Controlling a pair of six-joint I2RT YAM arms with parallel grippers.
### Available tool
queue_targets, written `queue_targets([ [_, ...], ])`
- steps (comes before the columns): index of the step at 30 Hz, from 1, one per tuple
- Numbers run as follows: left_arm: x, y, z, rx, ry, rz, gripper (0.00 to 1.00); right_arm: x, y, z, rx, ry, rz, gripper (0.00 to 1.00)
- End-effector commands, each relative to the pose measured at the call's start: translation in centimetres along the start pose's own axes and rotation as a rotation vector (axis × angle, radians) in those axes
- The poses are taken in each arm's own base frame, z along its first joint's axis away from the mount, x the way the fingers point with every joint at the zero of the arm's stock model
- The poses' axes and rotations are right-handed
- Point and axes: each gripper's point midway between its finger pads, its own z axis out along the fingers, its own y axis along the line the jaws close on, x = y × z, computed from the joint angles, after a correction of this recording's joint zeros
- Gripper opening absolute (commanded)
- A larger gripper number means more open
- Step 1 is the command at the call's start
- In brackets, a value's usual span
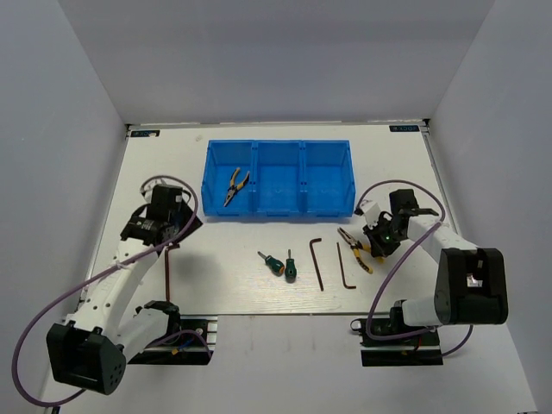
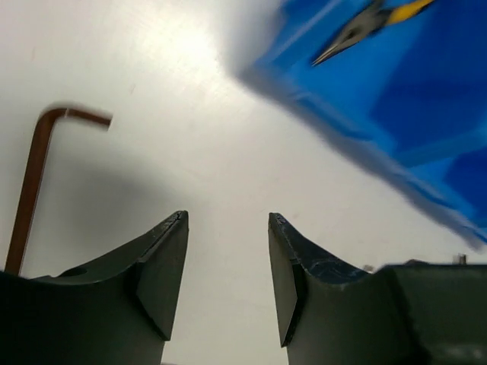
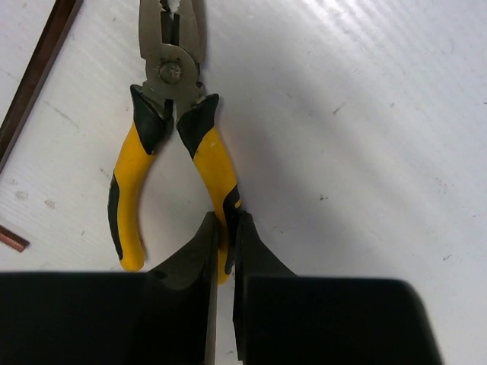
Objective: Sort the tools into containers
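A white table (image 1: 233,267) is filling the middle of the overhead view. Up close its surface is showing faint ribbing, a few small specks and a soft glare. Plain pale grey walls are closing it in: a back wall (image 1: 276,60) is running along the far edge, while a left wall (image 1: 52,129) and a right wall (image 1: 509,112) are standing along the sides. A small dark label (image 1: 145,133) is sitting at the far left corner and a second label (image 1: 404,128) at the far right, their print too small to read.
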Motion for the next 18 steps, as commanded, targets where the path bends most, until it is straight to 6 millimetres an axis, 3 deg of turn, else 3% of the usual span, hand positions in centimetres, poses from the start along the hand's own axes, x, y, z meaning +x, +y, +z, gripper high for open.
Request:
queue_targets([
  [1,3.5,2.9,0.7,-0.102,0.068,-0.167,0.57,0.8,1.3,-1.0,-0.062,0.045,-0.056,0.00],
  [2,4.1,3.2,0.9,-0.116,0.077,-0.192,0.59,0.5,2.2,-2.7,-0.097,0.045,-0.066,0.00],
  [3,4.7,3.7,1.2,-0.132,0.091,-0.197,0.59,-1.4,2.0,-4.2,-0.095,-0.017,-0.130,0.00],
  [4,4.7,3.7,1.2,-0.133,0.090,-0.206,0.59,-1.9,2.3,-5.0,-0.111,-0.034,-0.186,0.00],
  [5,5.1,3.9,1.3,-0.142,0.096,-0.223,0.62,-1.7,3.8,-7.1,-0.168,-0.020,-0.196,0.00],
  [7,5.1,3.9,1.3,-0.142,0.096,-0.223,0.62,-5.2,4.8,-9.9,-0.214,-0.158,-0.379,0.00],
  [8,5.2,4.0,1.5,-0.150,0.102,-0.221,0.62,-3.7,7.6,-11.2,-0.337,-0.125,-0.351,0.00],
  [10,4.6,3.7,1.5,-0.143,0.083,-0.223,0.63,-5.5,8.6,-13.1,-0.378,-0.194,-0.476,0.00],
  [12,4.2,4.1,1.5,-0.171,0.064,-0.218,0.63,-6.9,9.6,-13.7,-0.426,-0.252,-0.512,0.00],
  [15,4.4,5.5,1.2,-0.244,0.064,-0.220,0.67,-10.7,9.7,-14.2,-0.423,-0.321,-0.541,0.00],
  [16,4.6,5.8,1.1,-0.261,0.067,-0.215,0.67,-13.2,8.5,-13.8,-0.372,-0.370,-0.571,0.00],
  [17,4.9,6.4,0.9,-0.289,0.075,-0.220,0.68,-14.4,9.6,-13.8,-0.389,-0.368,-0.536,0.00],
  [18,5.1,6.5,0.8,-0.297,0.080,-0.226,0.68,-15.8,9.4,-13.5,-0.386,-0.371,-0.528,0.00],
])
